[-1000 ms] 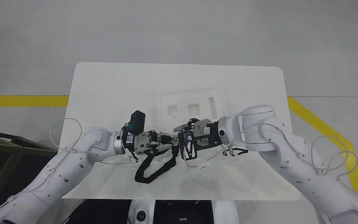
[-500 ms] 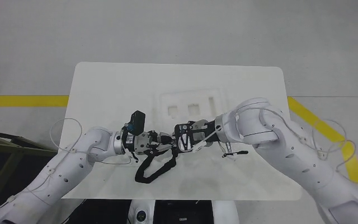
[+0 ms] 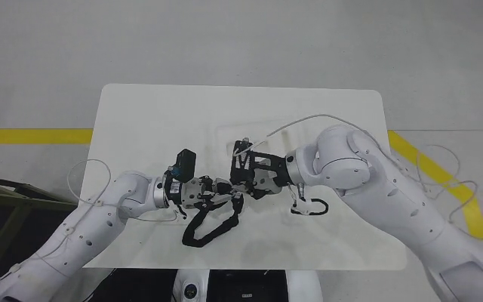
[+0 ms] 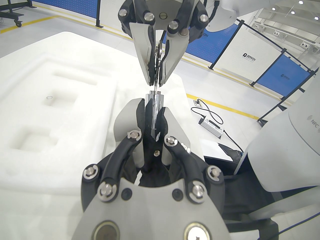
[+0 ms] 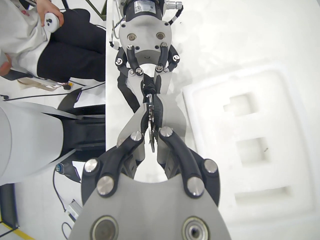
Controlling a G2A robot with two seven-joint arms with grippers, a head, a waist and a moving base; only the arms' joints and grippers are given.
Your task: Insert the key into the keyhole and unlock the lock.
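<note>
My left gripper is shut on the lock's chrome cylinder, holding it above the table's front part. The lock's black cable loop hangs down from it to the table. My right gripper faces it tip to tip and is shut on the flat metal key. The key's blade enters the cylinder's end. In the right wrist view the key sits between my own fingertips, with the left gripper just beyond. In the top view the left gripper and the right gripper meet.
A white foam tray with three recesses lies on the white table just behind the grippers. The table's front edge is close under both arms.
The right wrist has rolled about its own axis at the lock, and its forearm has swung up toward the tray. The left arm and the lock have stayed put.
</note>
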